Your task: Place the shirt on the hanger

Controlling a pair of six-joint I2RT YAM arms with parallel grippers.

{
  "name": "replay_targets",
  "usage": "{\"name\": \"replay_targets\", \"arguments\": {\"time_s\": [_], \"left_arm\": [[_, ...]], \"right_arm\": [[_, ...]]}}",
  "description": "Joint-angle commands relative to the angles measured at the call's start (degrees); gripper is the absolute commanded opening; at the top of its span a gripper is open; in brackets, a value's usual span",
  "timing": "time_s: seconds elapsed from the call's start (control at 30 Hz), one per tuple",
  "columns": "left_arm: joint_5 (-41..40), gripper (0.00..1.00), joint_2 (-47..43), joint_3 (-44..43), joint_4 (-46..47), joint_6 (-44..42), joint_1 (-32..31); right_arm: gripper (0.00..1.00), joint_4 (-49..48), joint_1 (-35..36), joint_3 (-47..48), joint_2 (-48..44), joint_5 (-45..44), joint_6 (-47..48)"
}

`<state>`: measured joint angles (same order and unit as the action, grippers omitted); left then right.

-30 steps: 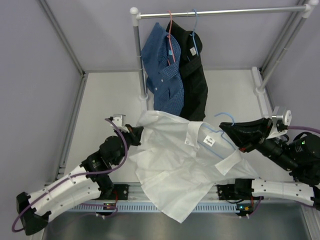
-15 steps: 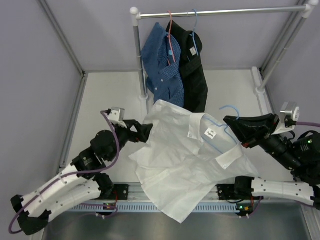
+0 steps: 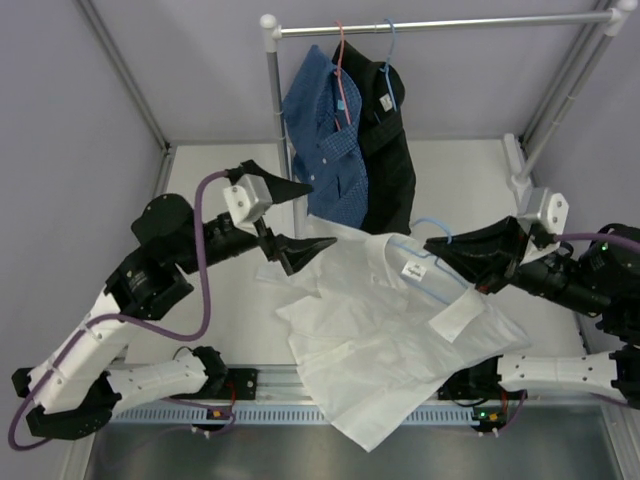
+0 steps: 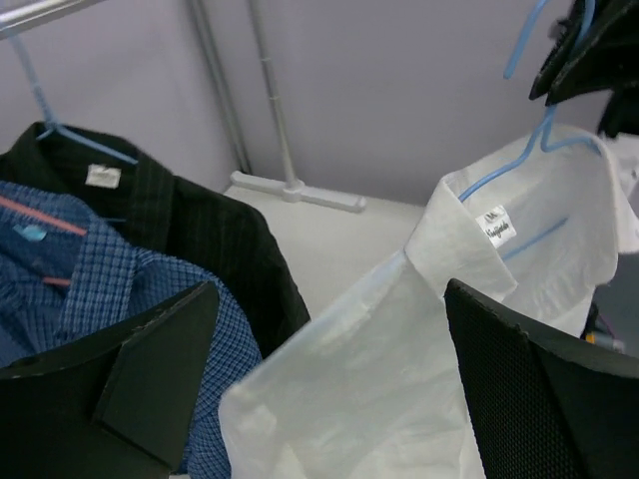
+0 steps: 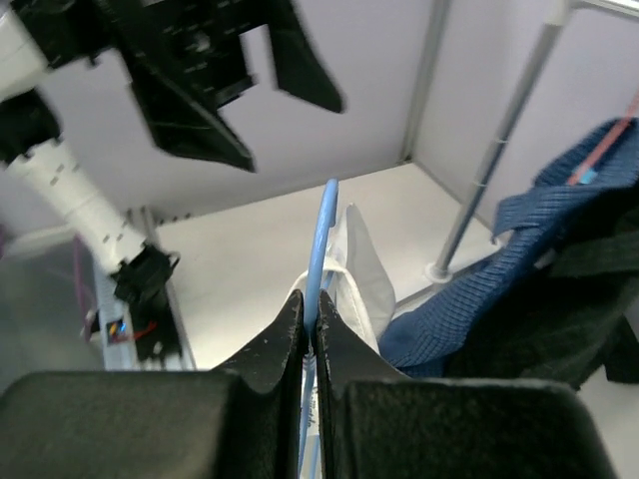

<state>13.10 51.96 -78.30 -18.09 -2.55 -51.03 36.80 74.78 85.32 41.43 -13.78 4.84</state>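
The white shirt [image 3: 380, 340] hangs with its collar round the light-blue hanger [image 3: 425, 228], its lower part draped over the table's near edge. My right gripper [image 3: 435, 255] is shut on the hanger's wire just below the hook, and in the right wrist view the blue hanger [image 5: 321, 235] rises from between the closed fingers of that gripper [image 5: 311, 314] above the shirt [image 5: 364, 269]. My left gripper [image 3: 323, 214] is open, raised over the shirt's left shoulder and holding nothing. From the left wrist, the shirt [image 4: 399, 359] lies below the wide-apart left gripper [image 4: 329, 299], with the hanger [image 4: 519, 160] at the upper right.
At the back, a rail [image 3: 440, 22] on a post [image 3: 275, 110] carries a blue checked shirt [image 3: 325, 140] on a pink hanger and a black shirt [image 3: 390, 150] on a blue hanger. These hang close behind my left gripper. A slanted post [image 3: 560, 100] stands at the right.
My left gripper opened, let go of the shirt's shoulder and rose toward the back. The right gripper moved the hanger and shirt slightly left and up.
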Motion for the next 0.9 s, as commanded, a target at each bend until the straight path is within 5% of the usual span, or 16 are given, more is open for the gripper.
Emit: {"name": "replay_targets", "arguments": {"time_s": [0.0,0.23,0.37,0.5,0.53,0.67,0.73,0.77,0.8,0.87], "left_arm": [[16.9,0.98,5.2,-4.5,-9.0,-12.2,0.0],[28.1,0.98,10.3,-7.2,-13.6,-15.6,0.0],[38.6,0.98,12.9,-7.6,-16.9,-15.6,0.1],[39.6,0.82,14.1,-6.1,-17.0,-15.9,0.0],[40.0,0.66,14.5,-5.9,-17.0,-16.0,0.1],[42.1,0.59,15.4,-5.5,-17.0,-16.2,0.1],[41.9,0.40,15.3,-5.1,-17.1,-16.6,0.0],[41.6,0.09,15.3,-4.9,-17.0,-17.0,0.0],[40.3,0.00,15.1,-4.7,-17.0,-17.1,0.0],[38.5,0.00,14.6,-4.4,-17.0,-17.6,0.0]], "right_arm": [[0.00,5.1,0.5,3.4,2.3,16.1,5.4],[0.00,8.6,0.5,8.2,6.0,24.7,9.7],[0.00,8.6,0.5,9.6,7.7,22.6,10.4],[0.00,6.6,0.6,9.2,7.6,26.2,10.6],[0.00,5.9,0.5,8.8,7.4,26.0,10.5],[0.00,2.4,0.5,5.5,5.5,24.1,10.5],[0.00,-0.8,0.5,3.6,4.1,22.8,10.1],[0.00,-2.0,0.5,1.8,3.5,22.1,9.9],[0.00,-4.0,0.5,0.9,3.0,21.1,9.3],[0.00,-5.3,0.5,-1.5,1.8,19.5,8.9]]}}
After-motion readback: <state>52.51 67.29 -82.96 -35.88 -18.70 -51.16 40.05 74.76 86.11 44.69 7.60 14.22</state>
